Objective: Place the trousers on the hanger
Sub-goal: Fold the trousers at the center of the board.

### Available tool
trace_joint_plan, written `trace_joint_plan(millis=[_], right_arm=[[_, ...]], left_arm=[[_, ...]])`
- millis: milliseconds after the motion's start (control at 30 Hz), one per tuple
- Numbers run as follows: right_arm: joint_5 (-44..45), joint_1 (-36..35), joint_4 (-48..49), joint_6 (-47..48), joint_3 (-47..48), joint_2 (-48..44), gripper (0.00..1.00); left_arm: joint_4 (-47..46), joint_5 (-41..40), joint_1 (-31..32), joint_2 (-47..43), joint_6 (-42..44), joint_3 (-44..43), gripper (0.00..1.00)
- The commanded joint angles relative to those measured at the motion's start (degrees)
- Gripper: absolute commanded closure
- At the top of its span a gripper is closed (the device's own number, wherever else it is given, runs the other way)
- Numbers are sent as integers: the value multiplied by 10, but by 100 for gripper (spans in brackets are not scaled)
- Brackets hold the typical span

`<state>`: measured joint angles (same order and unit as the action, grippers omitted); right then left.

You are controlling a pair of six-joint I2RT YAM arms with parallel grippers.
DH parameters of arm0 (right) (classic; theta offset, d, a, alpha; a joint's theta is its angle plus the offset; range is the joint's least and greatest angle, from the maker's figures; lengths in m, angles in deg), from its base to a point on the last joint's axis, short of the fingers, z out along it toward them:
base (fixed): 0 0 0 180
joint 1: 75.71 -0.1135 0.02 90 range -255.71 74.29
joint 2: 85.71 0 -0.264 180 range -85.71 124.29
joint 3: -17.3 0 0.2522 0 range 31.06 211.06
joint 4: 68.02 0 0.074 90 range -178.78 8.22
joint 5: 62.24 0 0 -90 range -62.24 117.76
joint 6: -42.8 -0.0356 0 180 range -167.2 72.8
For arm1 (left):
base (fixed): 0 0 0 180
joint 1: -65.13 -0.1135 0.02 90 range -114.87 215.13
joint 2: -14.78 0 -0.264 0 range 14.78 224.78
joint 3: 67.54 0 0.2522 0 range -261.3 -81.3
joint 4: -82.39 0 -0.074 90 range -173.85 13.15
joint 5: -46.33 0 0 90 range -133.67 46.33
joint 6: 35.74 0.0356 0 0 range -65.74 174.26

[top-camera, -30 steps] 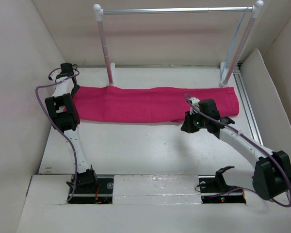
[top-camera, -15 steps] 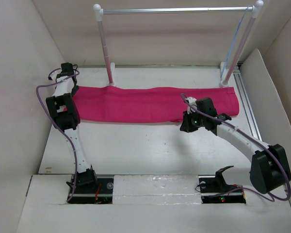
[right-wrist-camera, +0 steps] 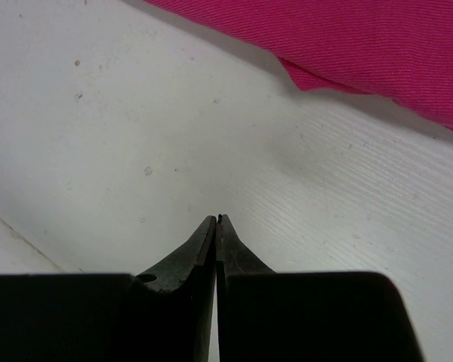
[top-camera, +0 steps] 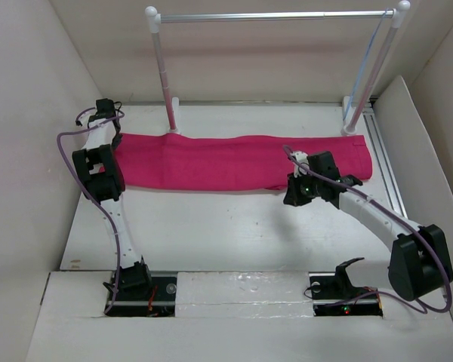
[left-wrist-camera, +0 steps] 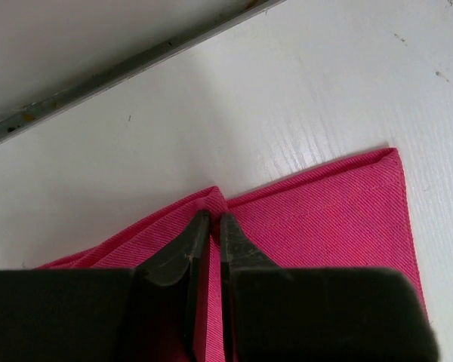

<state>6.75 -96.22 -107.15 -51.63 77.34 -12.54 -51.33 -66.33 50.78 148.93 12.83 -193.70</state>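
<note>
A: Where's the trousers (top-camera: 234, 162)?
B: Flat on the tabletop (top-camera: 211, 234). Long pink band running L–R across mid frame in top view, just in front of the rack (top-camera: 272, 15). Upper edge touches the foot of the rack's left post. The right end sits just below the right post's foot.
A: And the left arm (top-camera: 98, 177)?
B: Goes up the left side of frame to the trousers' left end. On its wrist cam the left jaws are nearly together w/ a raised fold of pink cloth pinched between them, so clamped on the trousers. A hemmed corner lies flat at right of that frame, w/ bare tabletop beyond. A metal strip (left-wrist-camera: 121, 72) crosses the upper left.
A: Right arm (top-camera: 362, 211)?
B: Comes in from lower right. Its head is at the trousers' lower edge, right of centre. On the wrist cam the right jaws are together, nothing between, tips over bare tabletop. The pink edge is near but apart, upper right of frame.
A: Hanger?
B: Thin pale line alongside the rack's right post, upper right in top view, prob. the hanger (top-camera: 368, 60). Too slender to tell shape or how it hangs.
</note>
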Motion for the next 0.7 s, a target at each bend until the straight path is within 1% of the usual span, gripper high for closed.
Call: trace_joint_plan(millis=[0,67,133,200,267,300,367,433,467,533,567,633,667], right_arm=[[-8,9,-2,16,35,-11,92],[-9,9,-4,16,37,-14,92],[-13,9,-4,20,40,-17,92],[-21,9,-4,21,42,-17,92],[-35,9,1,21,41,-14,92],[-40,9,4,19,40,-13,92],[-51,4,13,17,39,-8,92],[-50,-1,16,14,43,-4,92],[-49,-1,14,13,50,1,92],[-46,-1,15,13,56,5,92],[-37,-1,16,13,57,11,92],[-25,6,15,10,68,19,92],[-12,6,15,7,72,22,92]], left_arm=[[17,-12,-2,-4,-9,-2,100],[17,-20,-2,-20,-16,12,100],[12,-27,-2,-56,-22,49,100],[11,-33,5,-104,-22,68,100],[9,-45,11,-133,-23,91,100],[7,-47,16,-160,-23,96,100],[2,-43,16,-179,-23,101,100],[6,-35,16,-184,-26,92,100],[11,-31,16,-180,-30,74,100],[33,-30,16,-152,-33,44,100],[37,-29,16,-140,-34,13,100],[38,-21,21,-108,-30,-12,100],[36,-18,21,-99,-30,-43,100]])
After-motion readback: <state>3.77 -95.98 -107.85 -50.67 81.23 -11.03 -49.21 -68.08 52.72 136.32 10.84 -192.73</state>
